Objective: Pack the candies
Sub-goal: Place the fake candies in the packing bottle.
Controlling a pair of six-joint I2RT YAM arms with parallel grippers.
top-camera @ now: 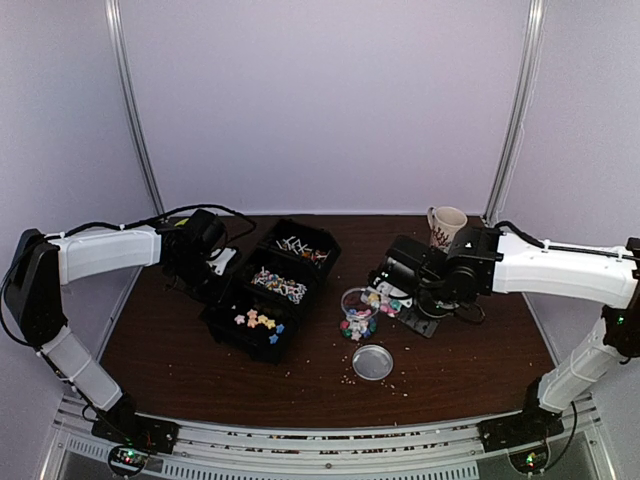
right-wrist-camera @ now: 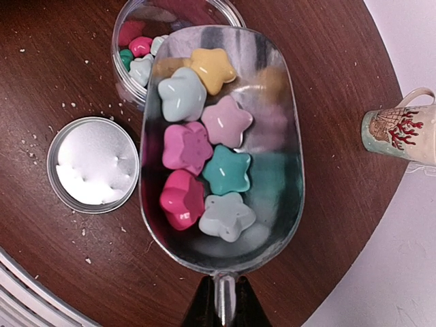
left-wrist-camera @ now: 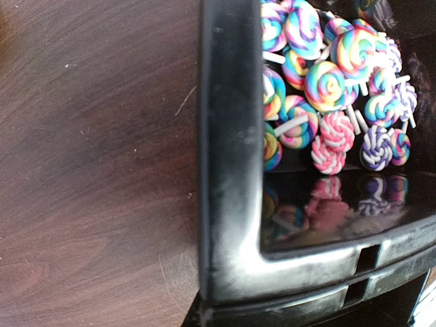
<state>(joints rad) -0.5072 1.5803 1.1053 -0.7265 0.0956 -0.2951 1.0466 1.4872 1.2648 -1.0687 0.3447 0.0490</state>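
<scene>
My right gripper [right-wrist-camera: 223, 310] is shut on the handle of a metal scoop [right-wrist-camera: 279, 170]. Several star-shaped candies [right-wrist-camera: 204, 160] in pink, teal, yellow and pale blue lie in it. The scoop's front lip hangs over a clear round jar [right-wrist-camera: 129, 34] that holds more candies. In the top view the jar [top-camera: 358, 313] stands right of three black bins [top-camera: 262, 302]. My left gripper [top-camera: 222, 268] is at the front bin's left rim [left-wrist-camera: 228, 170], shut on it near the middle bin's corner; its fingers barely show. Swirl lollipop candies [left-wrist-camera: 327, 82] fill the middle bin.
The jar's round metal lid [top-camera: 372, 361] lies upside down on the brown table, near the front. A patterned mug [top-camera: 445, 225] stands at the back right by the table edge. Pale crumbs [right-wrist-camera: 41, 136] are scattered around the jar and lid.
</scene>
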